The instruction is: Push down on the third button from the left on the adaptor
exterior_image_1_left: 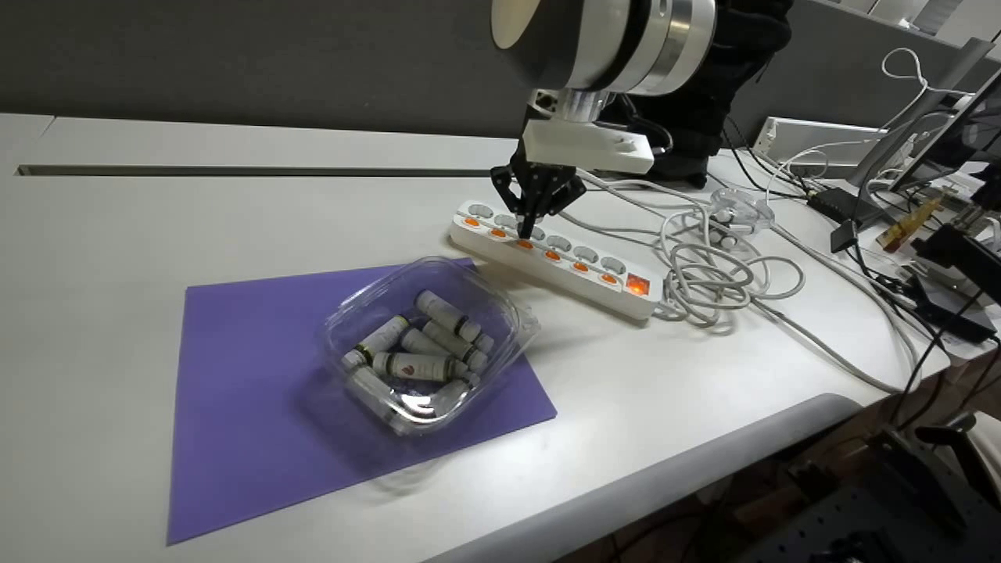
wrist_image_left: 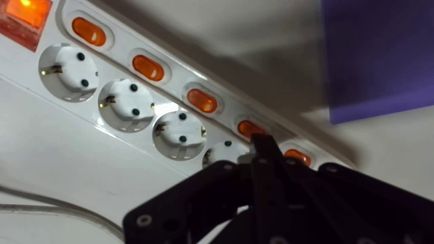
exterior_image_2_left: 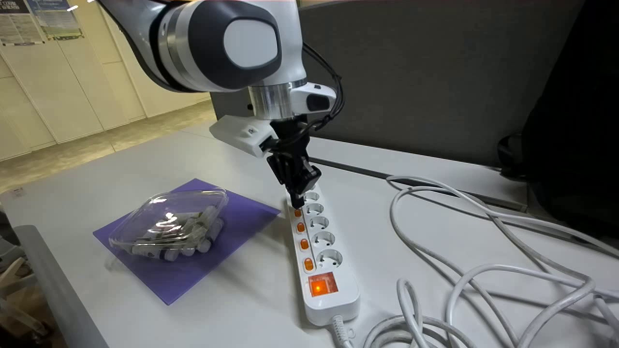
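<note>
My gripper (exterior_image_1_left: 525, 232), closed narrow with nothing in it, sits at the third button (wrist_image_left: 249, 128) from the left on the adaptor (exterior_image_1_left: 559, 271) on the table (exterior_image_1_left: 313, 223): reach looks done, contact or press I can't tell, so push and back-off presumably remain.

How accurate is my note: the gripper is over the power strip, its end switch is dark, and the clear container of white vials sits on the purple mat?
The end switch is not dark: it glows orange in both exterior views. The rest holds: gripper over the power strip, clear container of white vials on the purple mat.
</note>
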`<state>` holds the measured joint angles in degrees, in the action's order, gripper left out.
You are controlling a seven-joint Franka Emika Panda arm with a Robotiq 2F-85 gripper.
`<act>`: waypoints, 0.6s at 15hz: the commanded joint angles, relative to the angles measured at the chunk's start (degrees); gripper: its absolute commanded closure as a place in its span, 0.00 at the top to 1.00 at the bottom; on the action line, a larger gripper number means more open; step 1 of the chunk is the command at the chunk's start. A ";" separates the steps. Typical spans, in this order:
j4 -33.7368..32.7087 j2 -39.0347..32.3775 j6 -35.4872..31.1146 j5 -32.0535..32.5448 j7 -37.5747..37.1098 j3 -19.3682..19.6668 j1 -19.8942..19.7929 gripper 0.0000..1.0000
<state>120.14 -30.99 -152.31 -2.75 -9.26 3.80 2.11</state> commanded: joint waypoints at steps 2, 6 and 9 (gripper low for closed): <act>1.64 1.52 -0.75 -0.70 0.06 -0.63 -0.82 0.00; 1.71 1.45 -1.16 -0.40 0.34 -0.83 -0.54 0.00; 1.62 1.20 -0.91 -0.53 0.36 -1.03 -0.63 0.00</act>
<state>120.48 -30.99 -152.98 -3.05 -8.94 3.17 1.84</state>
